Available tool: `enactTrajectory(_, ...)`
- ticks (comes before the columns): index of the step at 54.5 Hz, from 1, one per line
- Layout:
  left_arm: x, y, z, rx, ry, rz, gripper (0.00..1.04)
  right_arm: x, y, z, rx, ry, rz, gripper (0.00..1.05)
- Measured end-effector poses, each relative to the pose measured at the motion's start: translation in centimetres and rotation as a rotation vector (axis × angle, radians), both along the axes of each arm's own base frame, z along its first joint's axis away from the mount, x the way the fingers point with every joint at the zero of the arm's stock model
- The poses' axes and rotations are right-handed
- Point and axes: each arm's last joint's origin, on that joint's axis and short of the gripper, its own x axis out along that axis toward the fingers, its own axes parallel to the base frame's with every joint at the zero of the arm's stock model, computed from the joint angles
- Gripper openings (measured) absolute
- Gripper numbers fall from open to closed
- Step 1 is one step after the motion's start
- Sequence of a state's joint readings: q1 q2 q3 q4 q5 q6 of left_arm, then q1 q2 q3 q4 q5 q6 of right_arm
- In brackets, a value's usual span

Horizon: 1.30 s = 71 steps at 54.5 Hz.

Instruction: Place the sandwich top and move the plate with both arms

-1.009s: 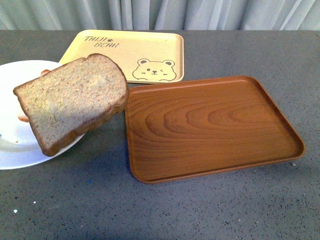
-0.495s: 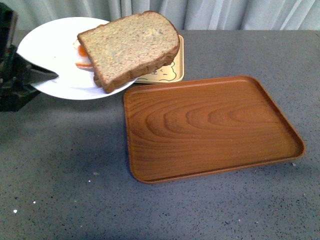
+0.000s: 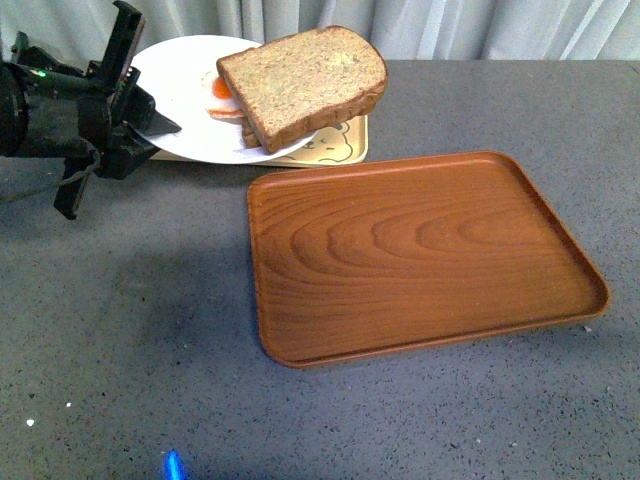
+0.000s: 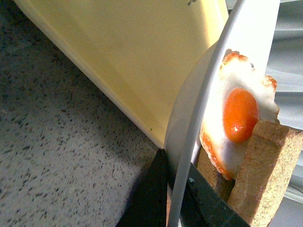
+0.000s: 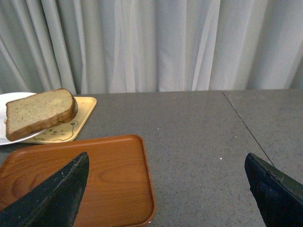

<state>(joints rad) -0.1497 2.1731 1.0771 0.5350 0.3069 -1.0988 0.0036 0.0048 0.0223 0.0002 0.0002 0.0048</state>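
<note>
The white plate (image 3: pixel 180 85) hangs in the air at the back left, over the yellow bear-print tray. My left gripper (image 3: pixel 150 120) is shut on its left rim. On the plate lies the sandwich: the sandwich top (image 3: pixel 305 80), a tan speckled bread slice, covers a fried egg (image 3: pixel 220 90) and the lower slice. In the left wrist view the plate rim (image 4: pixel 189 156) runs between the jaws, with the egg (image 4: pixel 239 116) and a bread edge (image 4: pixel 265 175) beside it. My right gripper (image 5: pixel 165 189) is open over the grey table, beside the brown tray's corner, holding nothing. The plate (image 5: pixel 9 101) and sandwich top (image 5: pixel 38 113) show far off there.
A brown wood-grain tray (image 3: pixel 420 250) lies in the middle of the grey table. The pale yellow bear-print tray (image 3: pixel 335 145) sits behind it, mostly covered by the plate. A grey curtain closes the back edge.
The plate with the sandwich has come down lower in the air and moved right, toward the back over the yellow tray. My left gripper has come into the front view with it.
</note>
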Motion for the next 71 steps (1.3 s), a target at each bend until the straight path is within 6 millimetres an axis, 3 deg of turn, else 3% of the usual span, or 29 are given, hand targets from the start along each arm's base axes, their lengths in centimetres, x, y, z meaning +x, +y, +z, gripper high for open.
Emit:
enactTrajectory(28, 5.0, -2.4, -2.7, -0.045, 0.038, 0.005, 0.03, 0.0, 0.0, 0.0, 0.0, 0.0, 0.0, 0.96)
enactTrajectory(36, 5.4, -2.3, -2.5, -0.064, 0.015, -0.003, 0.33, 0.0, 0.0, 0.0, 0.0, 0.0, 0.0, 0.96)
enactTrajectory(40, 5.2, -2.1, -2.6, -0.069, 0.007, -0.005, 0.42, 0.0, 0.0, 0.0, 0.0, 0.0, 0.0, 0.96)
enactTrajectory(51, 3.2, -0.2, -2.3, -0.097, -0.027, 0.017, 0.7, 0.0, 0.0, 0.0, 0.0, 0.0, 0.0, 0.96)
enactTrajectory(60, 0.0, 2.5, -1.6, -0.121, -0.055, 0.061, 0.96, 0.0, 0.0, 0.0, 0.0, 0.0, 0.0, 0.96)
enactTrajectory(71, -4.9, 4.5, 0.0, -0.142, -0.104, 0.082, 0.96, 0.0, 0.0, 0.0, 0.0, 0.0, 0.0, 0.96)
